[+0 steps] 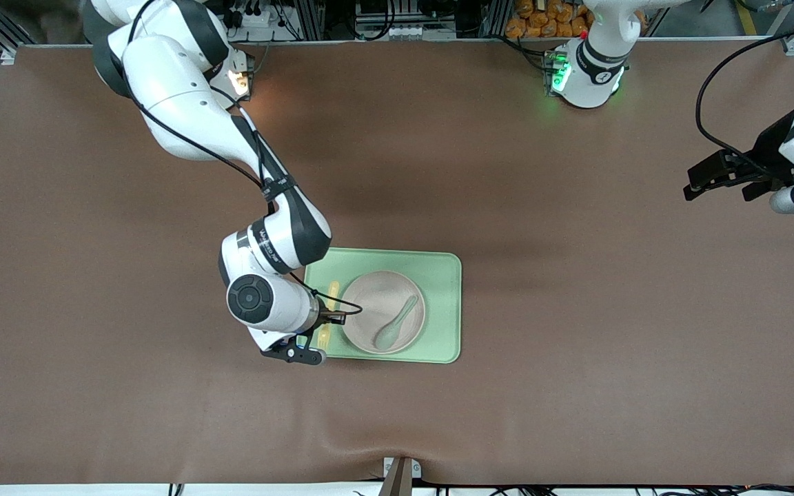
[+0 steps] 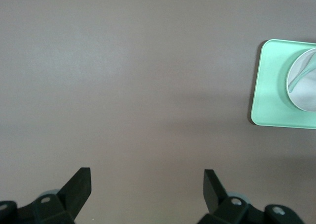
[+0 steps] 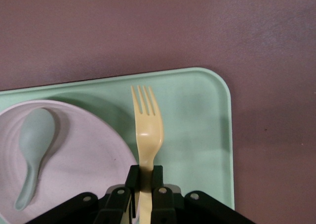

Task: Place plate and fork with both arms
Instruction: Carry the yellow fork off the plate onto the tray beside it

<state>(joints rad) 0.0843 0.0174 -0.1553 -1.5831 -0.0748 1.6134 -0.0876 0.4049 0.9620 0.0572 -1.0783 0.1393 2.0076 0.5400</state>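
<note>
The pale beige-pink plate (image 1: 378, 296) lies on the light-green tray (image 1: 442, 275) with a grey-green spoon (image 1: 395, 324) in it. My right gripper (image 3: 146, 177) is shut on the handle of the pale-yellow fork (image 3: 146, 127). The fork's tines point along the strip of tray (image 3: 197, 115) beside the plate (image 3: 84, 159), toward the bottom of the front view. I cannot tell whether the fork touches the tray. In the front view the fork (image 1: 333, 288) shows beside the plate at the right gripper (image 1: 333, 317). My left gripper (image 1: 717, 184) waits open over bare table at the left arm's end, its fingers (image 2: 81, 179) wide apart.
The brown table mat (image 1: 576, 344) stretches all round the tray. The left wrist view catches a corner of the tray (image 2: 269, 85), the plate's rim (image 2: 306, 98) and the spoon (image 2: 302, 75). A black cable (image 1: 721, 76) hangs by the left arm.
</note>
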